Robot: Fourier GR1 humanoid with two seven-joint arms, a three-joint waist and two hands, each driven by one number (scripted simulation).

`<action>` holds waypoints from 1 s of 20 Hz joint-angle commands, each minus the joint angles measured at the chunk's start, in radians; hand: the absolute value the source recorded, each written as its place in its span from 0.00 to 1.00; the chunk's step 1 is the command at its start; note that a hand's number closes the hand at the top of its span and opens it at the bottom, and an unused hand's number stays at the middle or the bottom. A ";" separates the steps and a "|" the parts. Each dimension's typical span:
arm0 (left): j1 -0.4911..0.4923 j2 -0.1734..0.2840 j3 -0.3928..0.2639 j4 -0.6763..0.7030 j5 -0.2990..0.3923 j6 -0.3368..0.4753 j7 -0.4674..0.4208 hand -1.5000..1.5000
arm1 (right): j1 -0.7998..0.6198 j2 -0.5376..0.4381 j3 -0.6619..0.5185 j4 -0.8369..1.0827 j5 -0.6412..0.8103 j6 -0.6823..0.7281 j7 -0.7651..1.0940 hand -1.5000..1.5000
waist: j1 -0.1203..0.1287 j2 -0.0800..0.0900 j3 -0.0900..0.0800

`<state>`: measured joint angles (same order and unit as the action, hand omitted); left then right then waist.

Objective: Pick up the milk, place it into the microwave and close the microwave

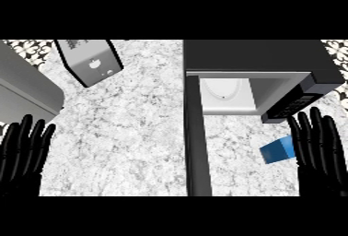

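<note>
- Looking steeply down on a desk (129, 133) of white stone speckled with grey, spread across nearly the whole view.
- Beyond the right hand's fingers, standing on that desk: a black microwave (258, 55), cavity pale and lit.
- Swung fully out from the cavity's left side: the microwave door (195, 138), seen edge-on as a dark bar running down between the two hands.
- Just left of the right hand's fingers (316, 133), lying on the stone in front of the cavity: the milk (279, 151), a small blue carton, tilted, touching or nearly touching the fingers; cannot tell which.
- Right hand (319, 161) at the lower right edge, fingers straight and released, grasping nothing.
- Left hand (20, 156) at the lower left edge, fingers up, straight and released, resting, well apart from the carton.
- Beyond the left fingers, along the left edge: a large grey appliance (24, 87) with a rounded corner.
- Farther up, between appliance and microwave: a grey toaster-like box (89, 60) set at an angle.
- Patterned black-and-white tile (31, 50) at the upper corners, behind the desk.
</note>
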<state>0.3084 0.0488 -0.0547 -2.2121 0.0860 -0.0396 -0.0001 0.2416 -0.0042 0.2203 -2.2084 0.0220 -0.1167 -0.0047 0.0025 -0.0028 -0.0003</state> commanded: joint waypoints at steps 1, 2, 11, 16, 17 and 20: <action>0.118 -0.003 -0.022 -0.083 0.007 -0.038 -0.033 0.00 | 0.021 0.004 0.017 0.017 0.046 -0.073 -0.023 0.00 | 0.003 0.001 0.000; 0.131 -0.017 -0.029 -0.065 0.001 -0.036 -0.054 0.00 | -0.012 0.004 0.016 -0.010 0.069 -0.087 -0.004 0.00 | 0.002 0.001 0.000; 0.295 -0.014 -0.024 -0.062 0.022 -0.111 -0.197 0.00 | 0.041 0.000 -0.082 0.151 0.135 -0.163 -0.167 0.00 | 0.006 0.001 0.000; 0.270 -0.036 -0.079 -0.094 -0.047 -0.075 -0.139 0.00 | 0.009 0.004 -0.095 0.155 0.163 -0.226 -0.131 0.00 | 0.001 0.002 0.000; 0.293 -0.036 -0.055 -0.043 -0.030 -0.094 -0.210 0.00 | 0.001 -0.009 -0.165 0.258 0.114 -0.182 -0.230 0.00 | 0.003 0.002 0.001; 0.337 -0.007 -0.014 -0.039 0.015 -0.135 -0.258 0.00 | -0.046 0.004 -0.146 0.356 0.084 -0.209 -0.274 0.00 | 0.008 0.002 0.001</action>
<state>0.6096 0.0215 -0.1093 -2.2587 0.0606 -0.1383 -0.2089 0.2384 -0.0115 0.0840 -2.0002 0.1313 -0.2996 -0.1786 0.0060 -0.0016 0.0000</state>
